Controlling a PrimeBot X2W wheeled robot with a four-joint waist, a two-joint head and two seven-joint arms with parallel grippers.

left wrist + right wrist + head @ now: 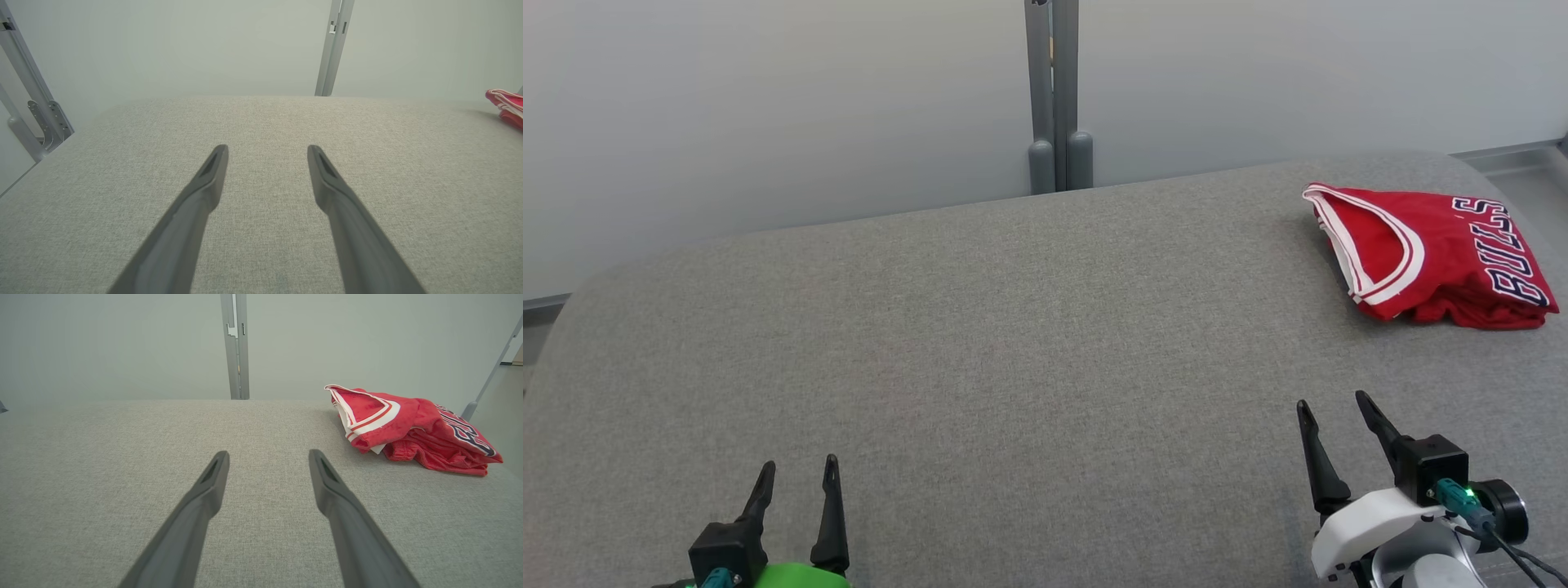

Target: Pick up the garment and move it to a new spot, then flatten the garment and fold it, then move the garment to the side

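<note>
- Red jersey [1429,253] with white trim and dark lettering lies in a compact, loosely folded bundle at the far right of the grey fabric surface [1013,343], close to its right edge.
- Left gripper [799,462] hangs low over the near left of the surface, fingers spread wide and nothing between them.
- Right gripper [1331,400] hangs over the near right, fingers likewise wide apart and empty.
- Neither gripper touches the jersey. The right one is near it and the left one is well apart, across most of the surface.
- From the right gripper the jersey lies ahead and somewhat to the right. The right wrist view confirms this, with the bundle [412,424] beyond and right of the fingertips.
- The left wrist view catches only a red and white edge [506,104] at its far right.
- Long axis of the bundle runs slantwise, from the trimmed opening at far left to the lettered end at near right.
- Judgement: the right arm is better placed for any reach. The trimmed corner faces it most directly.
- Whether the bundle is awaiting pickup or is already set aside cannot be told.
</note>
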